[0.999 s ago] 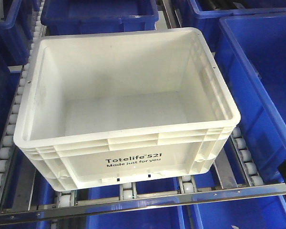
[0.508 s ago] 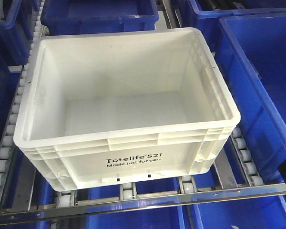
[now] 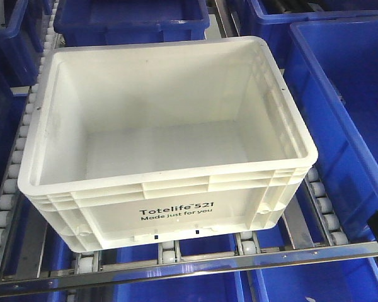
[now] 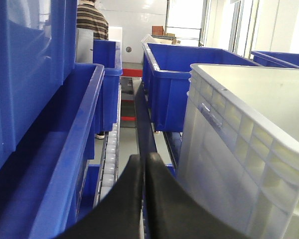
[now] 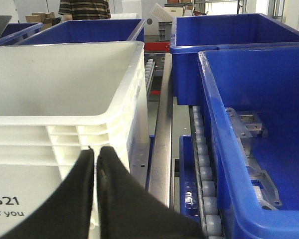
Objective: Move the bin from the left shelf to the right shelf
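Two black pincers, left point(image 4: 143, 158) and right point(image 5: 96, 150), clenched empty beside the ribbed white plastic bin point(image 3: 170, 189).

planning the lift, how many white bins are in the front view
1. The white bin sits on the roller shelf at centre, its printed side facing the camera, with blue bins behind it and on both sides. Another could be hidden outside the frame.

White bin point(image 3: 167, 135) sits on rollers point(image 3: 321, 201) among blue bins point(image 3: 346, 119).
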Available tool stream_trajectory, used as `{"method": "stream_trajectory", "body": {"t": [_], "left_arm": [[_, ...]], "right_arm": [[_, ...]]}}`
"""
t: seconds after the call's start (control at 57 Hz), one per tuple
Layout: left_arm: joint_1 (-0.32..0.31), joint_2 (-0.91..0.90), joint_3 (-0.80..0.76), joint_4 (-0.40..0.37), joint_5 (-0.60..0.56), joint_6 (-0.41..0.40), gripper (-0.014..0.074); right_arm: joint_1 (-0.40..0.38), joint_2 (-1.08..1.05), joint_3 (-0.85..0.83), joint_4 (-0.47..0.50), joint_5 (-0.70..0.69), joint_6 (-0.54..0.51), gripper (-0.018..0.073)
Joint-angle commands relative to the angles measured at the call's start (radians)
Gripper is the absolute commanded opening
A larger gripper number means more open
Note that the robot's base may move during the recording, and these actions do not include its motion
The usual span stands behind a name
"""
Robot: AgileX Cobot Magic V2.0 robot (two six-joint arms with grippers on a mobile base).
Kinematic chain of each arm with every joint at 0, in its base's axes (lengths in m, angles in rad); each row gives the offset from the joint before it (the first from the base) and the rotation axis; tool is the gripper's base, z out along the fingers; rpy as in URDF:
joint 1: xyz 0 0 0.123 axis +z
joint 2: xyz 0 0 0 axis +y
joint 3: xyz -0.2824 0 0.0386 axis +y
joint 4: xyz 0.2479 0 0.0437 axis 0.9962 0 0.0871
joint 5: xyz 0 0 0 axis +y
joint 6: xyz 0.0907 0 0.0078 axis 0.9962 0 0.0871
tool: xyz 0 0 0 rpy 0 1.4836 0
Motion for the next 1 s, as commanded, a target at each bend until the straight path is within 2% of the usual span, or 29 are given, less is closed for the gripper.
{"method": "stream_trajectory", "body": {"t": [0.0,0.07,0.193,0.245,0.316,0.491,0.579,0.719,0.789,0.982], "left_arm": [[0.001,-0.015,0.020,-0.001,-0.080,-0.009,-0.0006],[0.001,-0.015,0.020,-0.001,-0.080,-0.009,-0.0006],[0.001,-0.015,0.020,-0.001,-0.080,-0.009,-0.0006],[0.001,-0.015,0.020,-0.001,-0.080,-0.009,-0.0006],[0.001,-0.015,0.020,-0.001,-0.080,-0.009,-0.0006],[0.001,-0.015,0.020,-0.001,-0.080,-0.009,-0.0006],[0.001,-0.015,0.020,-0.001,-0.080,-0.009,-0.0006],[0.001,-0.015,0.020,-0.001,-0.080,-0.009,-0.0006],[0.001,-0.015,0.020,-0.001,-0.079,-0.009,-0.0006],[0.001,-0.015,0.020,-0.001,-0.079,-0.009,-0.0006]], "right_arm": [[-0.006,0.008,-0.029,-0.005,-0.065,0.002,-0.0008],[-0.060,0.008,-0.029,0.026,-0.065,-0.046,-0.0008],[-0.209,0.008,-0.029,0.216,-0.065,-0.133,-0.0008],[-0.260,0.008,-0.029,0.252,-0.060,-0.188,-0.0008],[-0.302,0.008,-0.029,0.253,-0.054,-0.240,-0.0008],[-0.311,-0.005,-0.029,0.252,-0.038,-0.346,-0.0008],[-0.311,-0.054,-0.018,0.252,-0.007,-0.347,-0.0008],[-0.311,-0.175,0.073,0.253,-0.030,-0.343,-0.0008],[-0.311,-0.167,0.123,0.252,-0.078,-0.344,-0.0008],[-0.311,-0.167,0.122,0.267,-0.061,-0.340,-0.0008]]}}
